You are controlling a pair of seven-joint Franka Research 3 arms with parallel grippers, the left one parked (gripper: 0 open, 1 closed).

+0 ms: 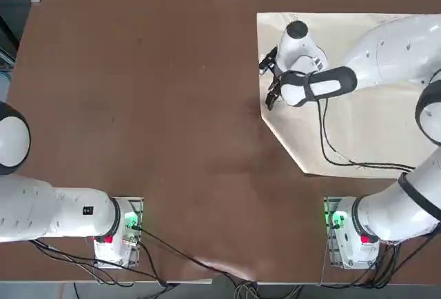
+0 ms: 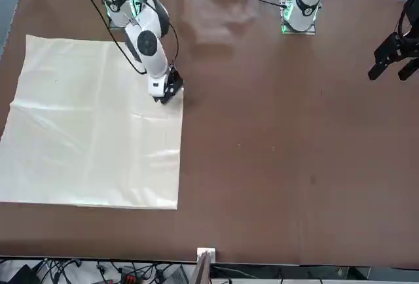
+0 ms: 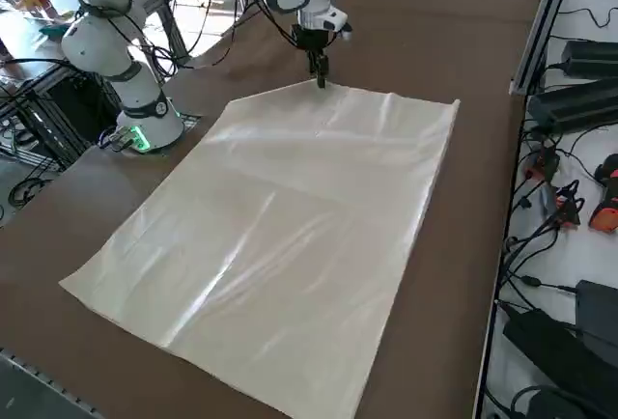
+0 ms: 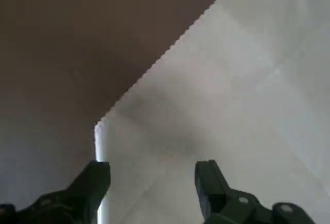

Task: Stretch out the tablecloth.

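Cream fabric sits directly under the right pincer (image 4: 152, 175), whose fingers stand wide apart with nothing between them, straddling the folded corner where the tablecloth (image 4: 242, 110) meets the brown bench (image 4: 77, 43). From that corner the cloth runs away toward the robot's right and toward the far bench edge, covering the right part of the bench in the overhead view. Judging by the diagonal fold there, the next grasp should take this corner edge, which lies closest to the working arm.
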